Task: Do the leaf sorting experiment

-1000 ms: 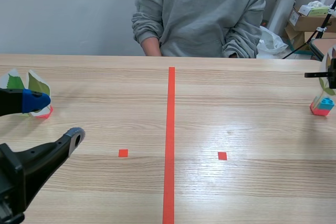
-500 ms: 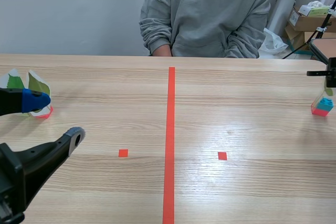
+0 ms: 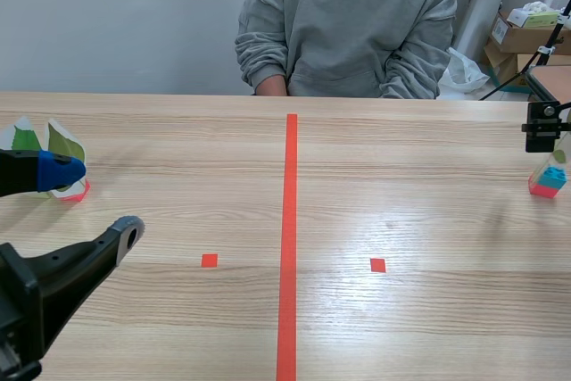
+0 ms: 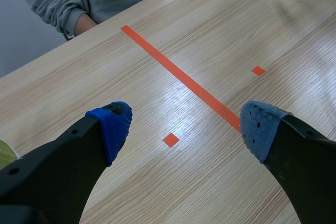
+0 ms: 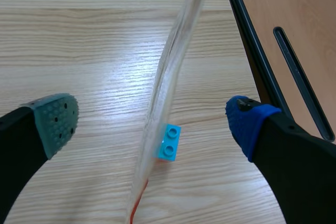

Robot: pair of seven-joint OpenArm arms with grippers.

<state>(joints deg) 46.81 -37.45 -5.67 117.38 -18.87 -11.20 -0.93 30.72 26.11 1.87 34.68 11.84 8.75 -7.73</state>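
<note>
Far left on the pale wooden surface [image 3: 178,149], two white cards printed with green leaves [image 3: 49,142] stand upright, fanned apart in a small red base [image 3: 77,192]. In the scene view they sit partly behind one blue pad of my left pincer [image 4: 186,129]. That pincer hangs spread wide over bare wood with nothing between its fingers. A long orange-red tape line [image 3: 289,238] runs away from me down the middle, with open room on both sides. A person in a grey sweatshirt [image 3: 348,24] sits at the far edge. Far right, a clear laminated sheet [image 5: 173,72] stands on edge, its long axis rising from a light-blue two-stud brick [image 5: 169,143], close to the surface's right edge. My right pincer [image 5: 149,124] is spread above it, one pad to each side, neither touching. Cardboard boxes [image 3: 528,28] sit beyond that corner.
</note>
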